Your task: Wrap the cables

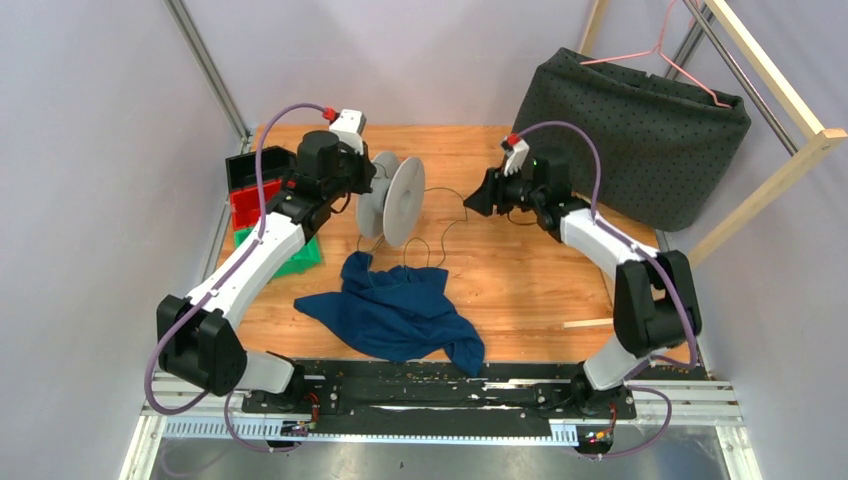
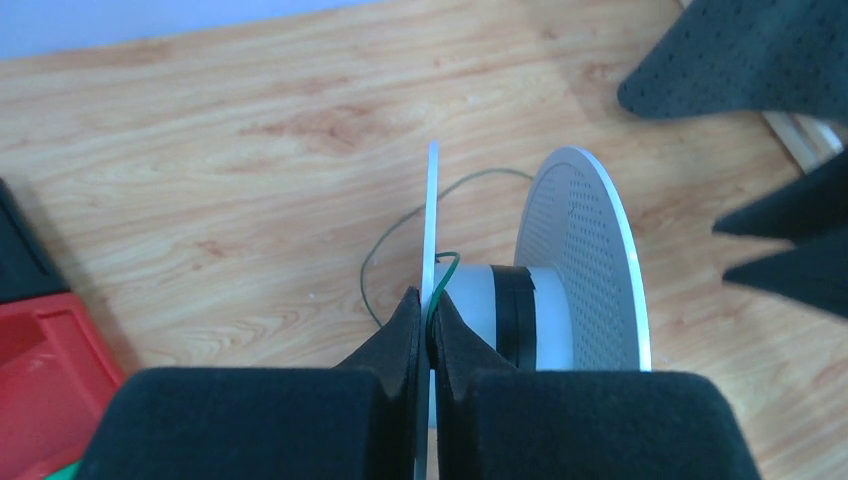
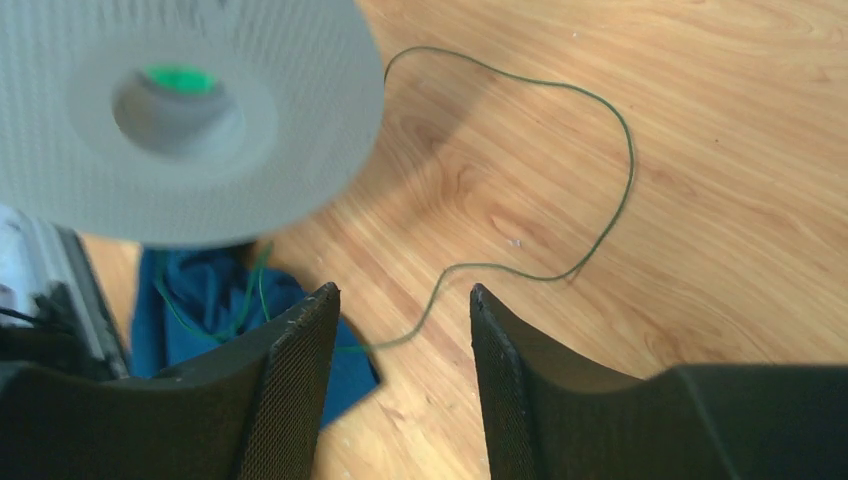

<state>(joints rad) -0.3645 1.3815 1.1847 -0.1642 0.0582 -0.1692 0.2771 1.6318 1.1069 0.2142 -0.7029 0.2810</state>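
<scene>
White spool (image 1: 400, 200) and thin wire (image 1: 445, 190) on a wooden table (image 1: 530, 270).
Left wrist: left gripper (image 2: 428, 312) clamped tight on the spool's rim. Right wrist: right gripper (image 3: 405, 300) partly open, empty, wire looping just beyond. Overhead: spool between both grippers.

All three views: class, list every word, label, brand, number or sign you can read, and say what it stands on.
None: no readable text in any view. The white spool shows only perforations and a green patch at its hub; the dark dotted fabric bears a pattern, not letters; the red bin shows no lettering.
</scene>
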